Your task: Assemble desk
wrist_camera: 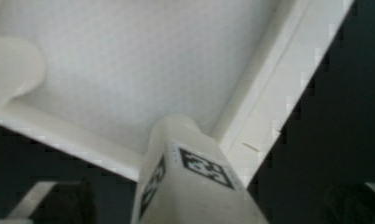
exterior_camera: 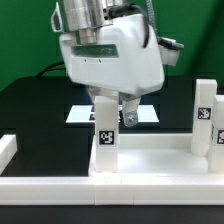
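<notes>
The desk top (exterior_camera: 150,166), a white tray with a raised rim, lies across the front of the black table. Four white block legs stand upright on it, two at the exterior view's left (exterior_camera: 105,135), the front one with a tag, and two at the exterior view's right (exterior_camera: 205,115). My gripper (exterior_camera: 115,112) hangs over the front left leg with its fingers on either side of the leg's upper end, open and apart from it. In the wrist view this tagged leg (wrist_camera: 198,170) rises between the jaws with dark gaps beside it, and the tray floor (wrist_camera: 148,70) and rim (wrist_camera: 282,80) lie beyond.
The marker board (exterior_camera: 85,114) lies flat on the black table behind the legs. A low white rail (exterior_camera: 6,150) edges the table at the exterior view's left. The arm's large white hand (exterior_camera: 110,50) fills the space above the left legs.
</notes>
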Controlling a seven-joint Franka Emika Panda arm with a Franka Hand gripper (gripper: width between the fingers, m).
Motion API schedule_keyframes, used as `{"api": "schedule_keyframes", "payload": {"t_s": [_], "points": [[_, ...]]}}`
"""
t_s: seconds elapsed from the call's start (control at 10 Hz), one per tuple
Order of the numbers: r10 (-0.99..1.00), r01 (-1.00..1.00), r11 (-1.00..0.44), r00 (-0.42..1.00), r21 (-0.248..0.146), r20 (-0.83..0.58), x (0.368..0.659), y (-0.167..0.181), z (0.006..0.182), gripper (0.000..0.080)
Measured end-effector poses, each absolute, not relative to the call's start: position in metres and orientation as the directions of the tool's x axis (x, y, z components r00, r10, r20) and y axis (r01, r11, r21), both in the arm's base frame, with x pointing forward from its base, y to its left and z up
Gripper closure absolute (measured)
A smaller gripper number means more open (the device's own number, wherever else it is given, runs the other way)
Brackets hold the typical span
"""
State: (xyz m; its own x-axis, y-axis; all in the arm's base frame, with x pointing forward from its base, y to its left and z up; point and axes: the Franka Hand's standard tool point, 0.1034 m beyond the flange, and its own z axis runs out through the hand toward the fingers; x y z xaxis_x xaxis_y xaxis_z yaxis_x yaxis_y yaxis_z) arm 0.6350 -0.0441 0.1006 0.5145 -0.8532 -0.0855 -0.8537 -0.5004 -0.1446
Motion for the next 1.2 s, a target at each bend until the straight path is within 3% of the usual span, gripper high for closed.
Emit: {"api": "schedule_keyframes", "payload": {"t_s": [0.3, 0.4, 0.5, 0.6, 0.8, 1.0, 1.2], "points": [[-0.722, -0.719, -0.677, 0.69, -0.158, -0.05, 0.635, -0.045, 0.101, 0.0151], [-0.525, -0.519, -0.842, 0.851, -0.146, 0.003, 0.637, -0.051, 0.104, 0.0151], [-0.282, -0.278, -0.954, 0.959, -0.109, 0.022, 0.638, -0.054, 0.107, 0.0151], [-0.185, -0.183, -0.979, 0.983, -0.095, 0.02, 0.638, -0.052, 0.108, 0.0151], [-0.237, -0.234, -0.967, 0.971, -0.096, 0.016, 0.638, -0.053, 0.107, 0.0177], [-0.315, -0.313, -0.945, 0.949, -0.096, 0.008, 0.638, -0.054, 0.107, 0.0507], [-0.408, -0.406, -0.909, 0.913, -0.092, -0.001, 0.637, -0.057, 0.107, 0.0507]]}}
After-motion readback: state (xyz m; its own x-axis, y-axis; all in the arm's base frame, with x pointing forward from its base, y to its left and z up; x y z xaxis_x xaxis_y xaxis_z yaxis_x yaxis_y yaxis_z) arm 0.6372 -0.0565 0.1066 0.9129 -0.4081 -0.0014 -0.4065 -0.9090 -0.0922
